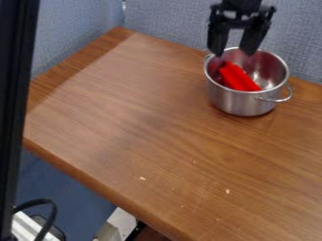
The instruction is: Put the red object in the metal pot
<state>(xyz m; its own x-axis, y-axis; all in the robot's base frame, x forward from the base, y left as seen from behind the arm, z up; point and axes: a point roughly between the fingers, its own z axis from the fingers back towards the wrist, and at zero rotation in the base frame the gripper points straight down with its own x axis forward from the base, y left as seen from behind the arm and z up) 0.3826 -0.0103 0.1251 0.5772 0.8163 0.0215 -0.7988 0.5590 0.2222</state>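
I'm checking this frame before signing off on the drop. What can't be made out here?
- Camera view: the far end of the red object inside the metal pot, behind the gripper.
- Arm above the gripper: cut off by the top edge.
- Table, right side: cut off by the frame edge.
- Left strip: hidden by a dark post.

Black gripper, two slim jaws

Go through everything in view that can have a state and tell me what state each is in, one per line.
end effector: open, holding nothing, above the far rim of the pot
red object: lying inside the pot, tilted against its wall
metal pot: upright on the table, the red object inside it, handle toward the right
wooden table: bare wood apart from the pot
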